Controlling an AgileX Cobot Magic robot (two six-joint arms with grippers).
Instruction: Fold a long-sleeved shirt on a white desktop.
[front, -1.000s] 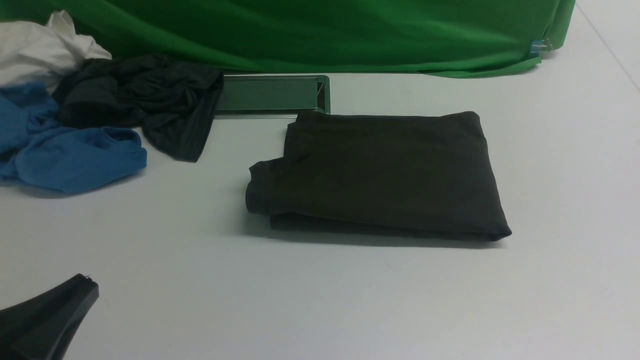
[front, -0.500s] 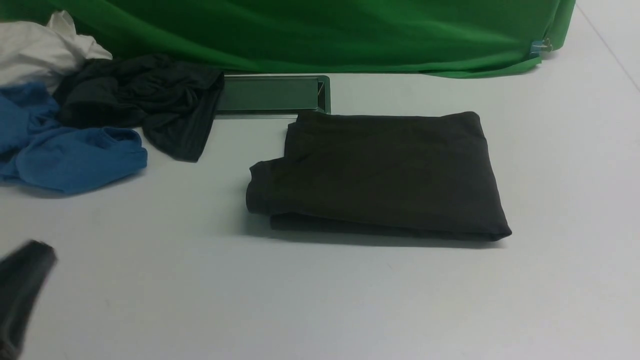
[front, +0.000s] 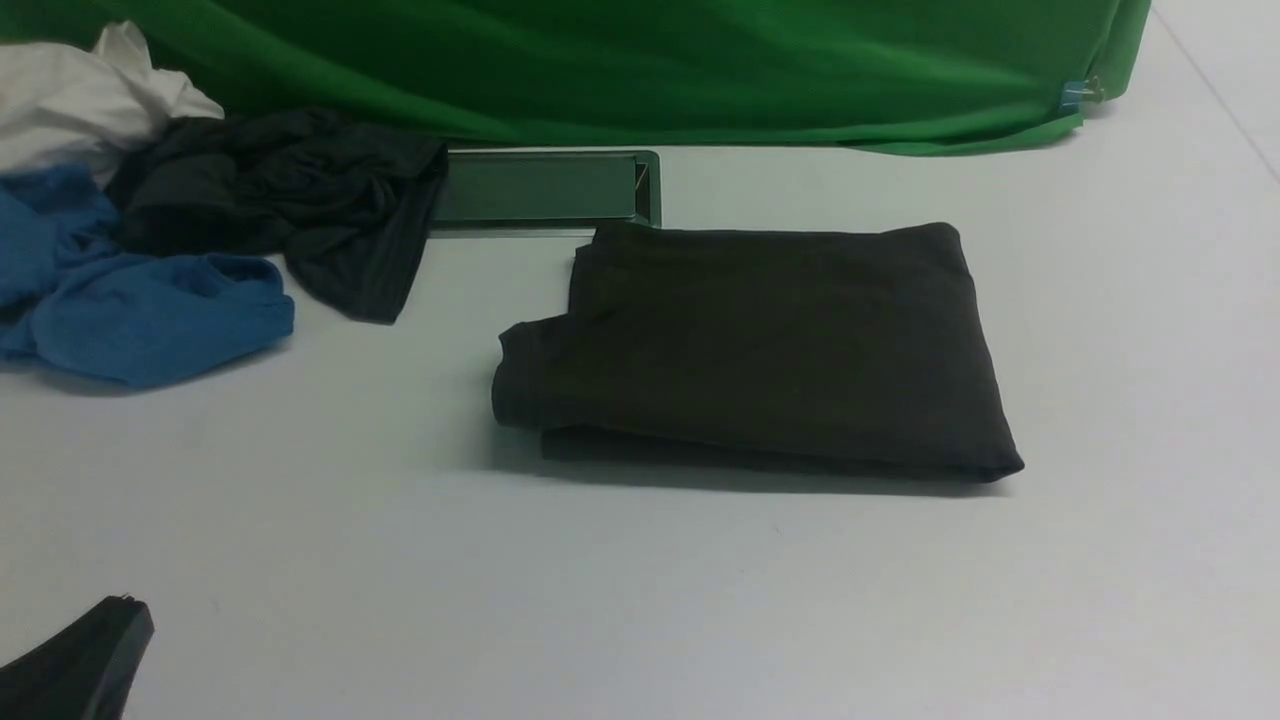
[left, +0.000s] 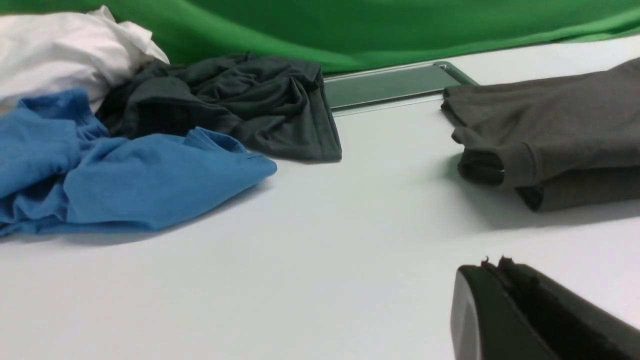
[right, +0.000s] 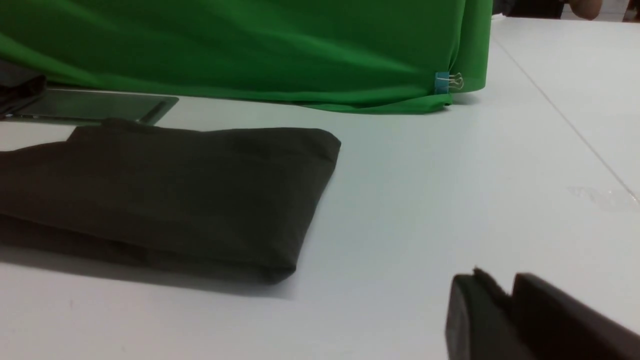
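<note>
Front view: long-sleeved shirt (front: 760, 350) lies folded into a flat, roughly rectangular bundle on the white desk (front: 640, 600), well ahead and to the right of the left tool (front: 125, 612), which only pokes into the near left corner. A cuffed sleeve end sticks out on the bundle's side that faces the left tool. Left tool pressed together, nothing in it, apart from every cloth. Left wrist view confirms: left tool fingers (left: 480, 300) flush against each other, bare desk under them, the shirt ahead and off to one side, not touching.

Right tool not seen in the front view. Right wrist view: right tool (right: 505, 287) shows a narrow slit between its two fingers, empty, sitting over bare desk, with the shirt's nearest corner close by but clear of it.

Far from both tools, at the back of the desk: grey metal-framed hatch (front: 545, 188), the shirt's far edge just in front of it. Pile of other clothes ahead of the left tool, well apart from it: blue garment (front: 150, 310), crumpled black garment (front: 290, 200) overlapping the hatch's end, white cloth (front: 80, 95) behind them. Green backdrop (front: 640, 60) runs along the far edge, small blue clip (front: 1075, 95) at its right end.
</note>
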